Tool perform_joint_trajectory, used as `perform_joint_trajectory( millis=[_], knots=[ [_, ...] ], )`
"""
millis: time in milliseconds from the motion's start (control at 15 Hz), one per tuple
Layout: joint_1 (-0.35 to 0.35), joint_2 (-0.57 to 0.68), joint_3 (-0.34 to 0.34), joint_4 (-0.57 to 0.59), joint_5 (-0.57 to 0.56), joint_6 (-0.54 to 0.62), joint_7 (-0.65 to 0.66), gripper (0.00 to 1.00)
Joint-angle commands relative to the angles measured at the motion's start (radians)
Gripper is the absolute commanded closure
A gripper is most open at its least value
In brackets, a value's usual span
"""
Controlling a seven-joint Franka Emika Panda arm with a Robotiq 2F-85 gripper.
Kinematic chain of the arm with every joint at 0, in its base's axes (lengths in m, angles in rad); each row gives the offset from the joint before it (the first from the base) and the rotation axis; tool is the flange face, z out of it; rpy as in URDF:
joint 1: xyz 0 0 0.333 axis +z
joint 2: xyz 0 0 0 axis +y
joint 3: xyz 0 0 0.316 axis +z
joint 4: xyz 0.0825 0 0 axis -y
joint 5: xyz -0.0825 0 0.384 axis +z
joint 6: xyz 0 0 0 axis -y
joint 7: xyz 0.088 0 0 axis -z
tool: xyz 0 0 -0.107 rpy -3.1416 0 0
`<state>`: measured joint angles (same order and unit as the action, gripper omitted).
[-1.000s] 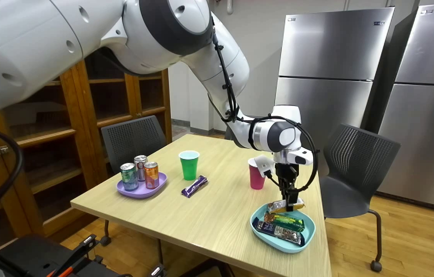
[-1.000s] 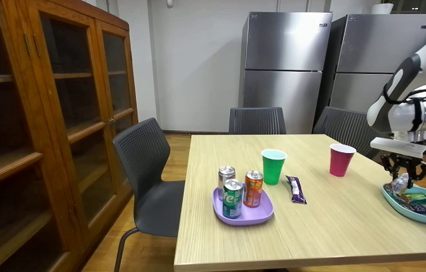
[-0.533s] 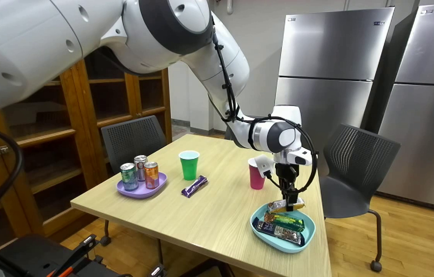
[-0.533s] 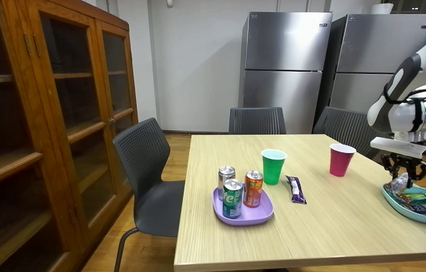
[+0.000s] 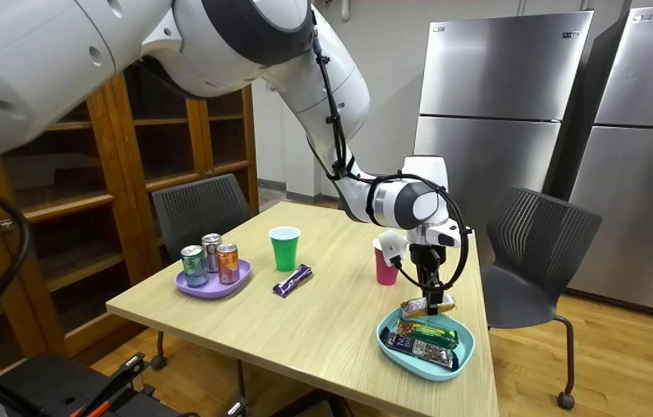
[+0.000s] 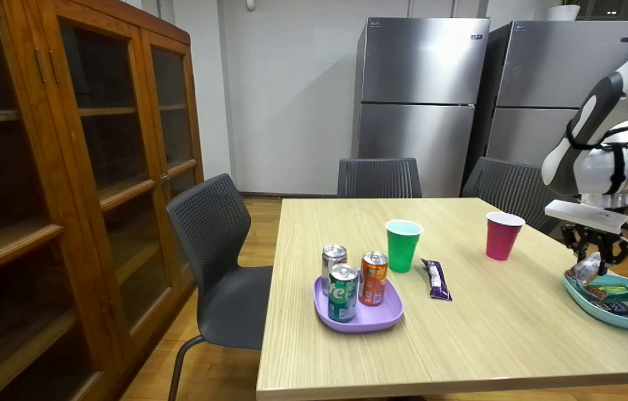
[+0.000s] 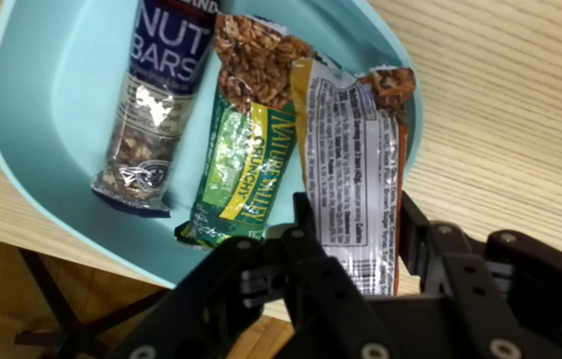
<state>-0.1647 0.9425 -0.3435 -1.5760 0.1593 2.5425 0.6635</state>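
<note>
One silver-backed bar (image 7: 353, 174), had it pinched in the gripper (image 7: 356, 214), wrist view's right half! Saw green bar (image 7: 243, 159) near centre.

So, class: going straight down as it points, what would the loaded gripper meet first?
Probably the blue tray, near its rim, below the gripper and its silver-backed bar; exact depth is unclear.

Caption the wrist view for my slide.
Tool grips silver-backed bar; green bar and navy bar lie in turquoise tray.
</note>
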Motion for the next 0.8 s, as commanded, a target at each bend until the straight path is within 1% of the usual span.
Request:
perform_joint_trajectory(
  millis=[0, 400, 733],
  knots=[
    [0.021, -0.09, 0.001, -0.121, 0.011, 0.048, 0.018, 0.83],
    [0.031, -0.154, -0.02, -0.225, 0.006, 0.065, 0.034, 0.83],
    [0.019, -0.175, -0.025, -0.26, 0.01, 0.056, 0.039, 0.83]
  ],
)
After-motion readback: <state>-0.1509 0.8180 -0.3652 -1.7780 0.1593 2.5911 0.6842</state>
